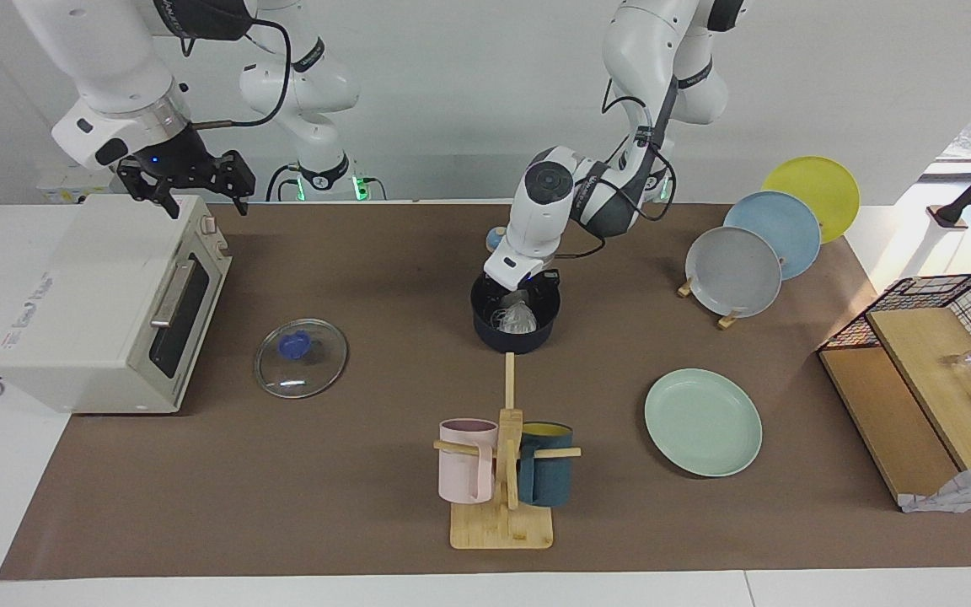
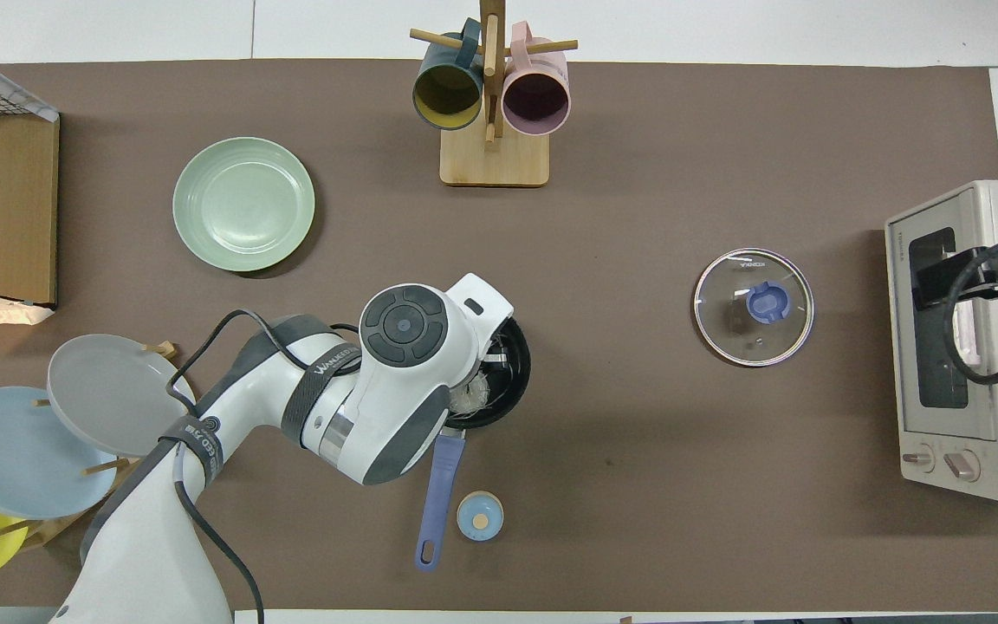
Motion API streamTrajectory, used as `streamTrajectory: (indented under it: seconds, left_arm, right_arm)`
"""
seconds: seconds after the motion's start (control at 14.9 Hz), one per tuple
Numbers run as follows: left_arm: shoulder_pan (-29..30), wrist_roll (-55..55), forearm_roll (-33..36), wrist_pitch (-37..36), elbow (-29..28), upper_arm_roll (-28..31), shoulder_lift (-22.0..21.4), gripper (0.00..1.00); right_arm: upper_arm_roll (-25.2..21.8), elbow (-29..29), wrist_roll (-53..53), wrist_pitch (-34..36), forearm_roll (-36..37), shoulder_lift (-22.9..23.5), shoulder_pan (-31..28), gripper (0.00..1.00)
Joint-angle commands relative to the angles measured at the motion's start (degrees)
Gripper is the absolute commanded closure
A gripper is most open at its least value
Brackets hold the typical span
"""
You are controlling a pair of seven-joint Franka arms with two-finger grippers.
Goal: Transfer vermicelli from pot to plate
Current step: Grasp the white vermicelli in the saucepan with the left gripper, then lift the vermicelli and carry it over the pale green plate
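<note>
Down inside the pot [image 1: 516, 324], near the middle of the table, my left gripper [image 1: 521, 305] is lowered onto the vermicelli [image 1: 513, 319], a whitish glassy tangle on the black bottom. Its fingers appear to be closing on the strands, though the wrist hides much of them from above. My right gripper [image 1: 192, 181] waits with its jaws spread above the toaster oven [image 1: 106, 299], well apart from the work. The mint-green plate [image 1: 703, 421] lies bare, farther from the robots than the pot and toward the left arm's end.

I judge the risks this way: the slippery strands may slide out on the lift, or only part of the tangle may come up. Trailing strands could catch the pot's rim and drag the pot, or drop onto the brown mat [image 1: 367, 489] before reaching the plate.
</note>
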State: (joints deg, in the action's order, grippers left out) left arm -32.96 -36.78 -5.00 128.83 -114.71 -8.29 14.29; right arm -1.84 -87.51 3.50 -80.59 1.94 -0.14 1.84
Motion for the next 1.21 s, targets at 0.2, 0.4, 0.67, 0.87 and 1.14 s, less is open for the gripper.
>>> streamTrajectory:
  seconds: [0.2, 0.4, 0.67, 0.87, 1.14]
  left_arm:
    - [2.3, -0.7, 1.2, -8.2, 6.9, 0.7, -2.1, 1.0]
    - [3.8, -0.6, -0.2, -16.1, 12.5, 0.6, -3.6, 1.0]
    - [6.7, -0.3, -1.4, -27.1, 22.1, 0.8, -3.8, 1.0]
    - [11.9, 0.7, -2.5, -30.8, 26.2, 0.9, -4.5, 1.0]
    - [21.4, 9.5, -2.2, -29.4, 26.2, 1.0, -4.4, 1.0]
  right_arm:
    - [1.3, -1.6, 0.1, -0.9, -0.6, -1.2, -3.6, 0.0]
    - [0.8, -1.4, -0.2, -0.6, -0.5, -1.1, -3.0, 0.0]
    - [0.5, -1.5, -0.2, -0.2, -0.5, -1.4, -3.0, 0.0]
    - [0.8, -1.6, 0.2, 0.7, -0.5, -1.4, -3.1, 0.0]
    - [1.0, -1.8, -0.1, 0.6, -0.5, -1.5, -3.3, 0.0]
